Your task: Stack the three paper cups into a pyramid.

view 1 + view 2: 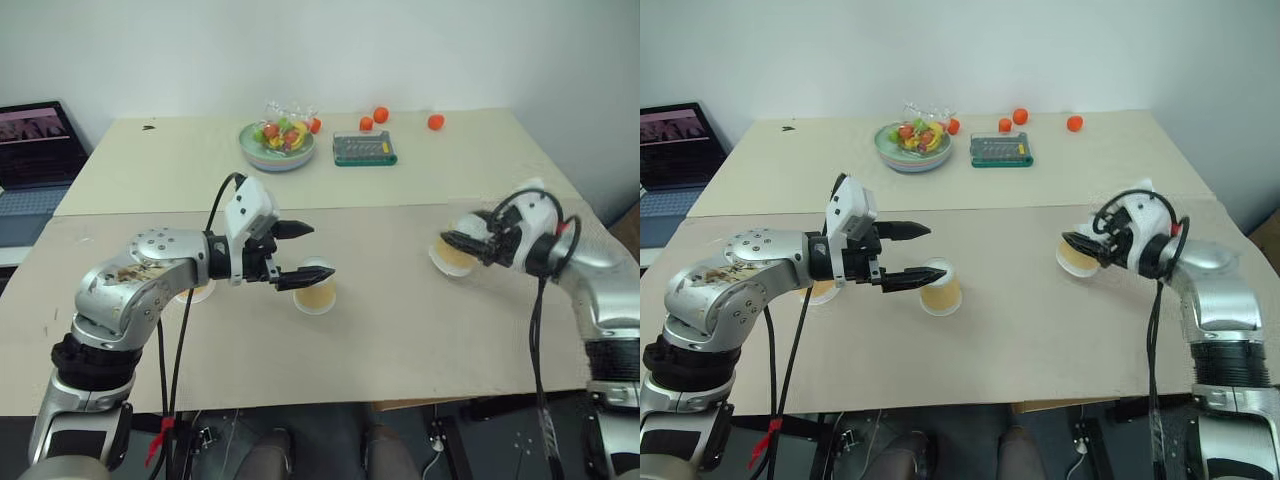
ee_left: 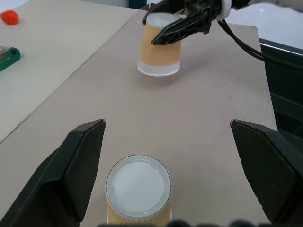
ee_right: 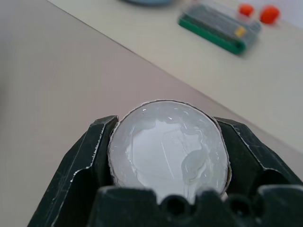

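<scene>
Pale wall [image 1: 330, 50] backs a beige tabletop [image 1: 400, 330], with a laptop [image 1: 35, 150] off its far left corner. Largest on the surface are the two arms. The left hand [image 1: 300, 252] hangs over the middle of the near board with its two black fingers spread wide and nothing between them. One paper cup [image 1: 316, 291] stands upside down, white base up, directly beneath and just beyond those fingertips, apart from them; in the left wrist view it sits between the two open fingers, low down. A second cup [image 1: 196, 291] stands behind the left forearm, mostly hidden by it. The right hand [image 1: 1080, 250] is clenched on the third cup [image 1: 1076, 258], also inverted, its fingers pressing either side near the white base; whether the rim is clear of the tabletop or touching it I cannot tell.

Toward the far edge, a pale green bowl [image 1: 277, 148] holds mixed coloured fruit. Just beside it lies a green tray [image 1: 364, 148] with small metallic pieces. Three small orange fruits [image 1: 380, 115] lie loose near it.
</scene>
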You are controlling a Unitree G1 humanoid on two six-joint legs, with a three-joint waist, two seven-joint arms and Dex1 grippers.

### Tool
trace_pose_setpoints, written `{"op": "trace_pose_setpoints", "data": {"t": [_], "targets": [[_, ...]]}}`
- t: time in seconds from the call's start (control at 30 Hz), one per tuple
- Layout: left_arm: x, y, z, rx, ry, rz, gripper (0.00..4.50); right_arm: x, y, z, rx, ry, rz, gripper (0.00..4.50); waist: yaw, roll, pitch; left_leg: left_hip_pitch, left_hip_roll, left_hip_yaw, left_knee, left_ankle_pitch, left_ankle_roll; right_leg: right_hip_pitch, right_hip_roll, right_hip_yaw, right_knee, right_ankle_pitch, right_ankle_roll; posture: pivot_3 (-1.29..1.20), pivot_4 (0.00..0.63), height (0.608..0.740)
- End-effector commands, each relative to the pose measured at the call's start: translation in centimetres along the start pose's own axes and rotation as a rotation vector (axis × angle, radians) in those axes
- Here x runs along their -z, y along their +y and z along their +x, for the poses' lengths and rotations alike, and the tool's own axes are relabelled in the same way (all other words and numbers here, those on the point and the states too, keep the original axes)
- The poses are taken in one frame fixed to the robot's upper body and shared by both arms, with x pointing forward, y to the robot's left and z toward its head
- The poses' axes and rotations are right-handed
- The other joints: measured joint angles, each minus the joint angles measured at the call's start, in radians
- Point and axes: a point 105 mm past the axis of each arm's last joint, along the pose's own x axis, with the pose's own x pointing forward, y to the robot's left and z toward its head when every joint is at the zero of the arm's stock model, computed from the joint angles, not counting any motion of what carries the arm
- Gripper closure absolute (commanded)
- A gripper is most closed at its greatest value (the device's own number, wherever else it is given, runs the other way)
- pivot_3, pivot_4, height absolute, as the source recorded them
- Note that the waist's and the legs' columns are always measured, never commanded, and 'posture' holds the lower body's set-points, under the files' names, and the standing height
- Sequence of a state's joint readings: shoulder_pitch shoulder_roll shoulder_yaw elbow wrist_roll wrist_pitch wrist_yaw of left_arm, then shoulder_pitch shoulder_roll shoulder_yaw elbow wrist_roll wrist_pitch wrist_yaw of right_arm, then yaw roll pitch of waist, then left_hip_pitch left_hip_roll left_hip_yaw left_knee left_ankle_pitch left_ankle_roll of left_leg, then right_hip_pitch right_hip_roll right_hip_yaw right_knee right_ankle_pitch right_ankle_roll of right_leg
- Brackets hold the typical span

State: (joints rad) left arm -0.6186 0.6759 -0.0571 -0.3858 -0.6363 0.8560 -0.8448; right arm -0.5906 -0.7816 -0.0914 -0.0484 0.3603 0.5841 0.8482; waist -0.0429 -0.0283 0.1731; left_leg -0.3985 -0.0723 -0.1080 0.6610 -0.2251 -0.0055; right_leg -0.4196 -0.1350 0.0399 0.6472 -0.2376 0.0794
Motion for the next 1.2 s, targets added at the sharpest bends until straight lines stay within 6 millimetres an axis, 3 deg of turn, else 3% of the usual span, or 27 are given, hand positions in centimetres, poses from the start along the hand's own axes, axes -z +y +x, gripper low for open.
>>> {"op": "trace_pose_setpoints", "data": {"t": [0.03,0.13,0.23,0.4,0.77,1.2], "targets": [[-0.9,-0.3,-0.6,0.013,-0.009,0.044,0.00,-2.5,3.2,1.4,-0.116,0.001,-0.064,1.76,0.001,0.000,0.000,0.000,0.001,0.000,0.000,0.000,0.000,0.000,0.001,0.000,0.000,0.000,0.000,0.00,0.150,0.740],[-0.8,-0.2,-0.8,0.003,-0.006,0.043,0.00,-2.7,5.9,2.6,-0.211,0.006,-0.066,1.76,0.001,0.000,0.000,0.000,0.003,0.000,0.000,0.000,0.000,-0.001,0.003,0.000,0.000,0.001,-0.002,0.00,0.150,0.740],[-0.9,-0.4,-0.8,0.003,-0.007,0.043,0.00,-2.3,7.2,3.4,-0.246,0.008,-0.053,1.76,0.003,0.000,0.000,-0.001,0.002,0.000,0.000,0.000,0.000,-0.002,0.003,0.001,0.000,0.001,-0.002,0.00,0.150,0.740],[-0.8,-0.4,-0.8,-0.001,-0.006,0.043,0.00,-1.8,7.8,4.1,-0.260,0.014,-0.038,1.76,0.008,0.000,0.000,-0.001,0.002,0.000,0.000,0.000,0.000,-0.002,0.003,0.000,0.000,0.001,-0.002,0.00,0.150,0.740],[-1.0,-0.3,-0.8,-0.010,-0.013,0.044,0.00,-1.0,11.1,5.6,-0.349,-0.001,0.021,1.76,0.002,0.000,0.000,0.000,0.003,0.000,0.000,0.000,0.000,-0.003,0.004,0.001,0.001,0.002,-0.002,0.00,0.150,0.740],[-1.1,-0.3,-0.7,-0.018,-0.020,0.049,0.00,-1.2,11.8,6.6,-0.360,-0.022,0.031,1.76,0.003,0.000,0.000,0.000,0.003,0.000,0.000,0.000,0.000,-0.003,0.004,0.001,0.001,0.002,-0.002,0.00,0.150,0.740]]}}
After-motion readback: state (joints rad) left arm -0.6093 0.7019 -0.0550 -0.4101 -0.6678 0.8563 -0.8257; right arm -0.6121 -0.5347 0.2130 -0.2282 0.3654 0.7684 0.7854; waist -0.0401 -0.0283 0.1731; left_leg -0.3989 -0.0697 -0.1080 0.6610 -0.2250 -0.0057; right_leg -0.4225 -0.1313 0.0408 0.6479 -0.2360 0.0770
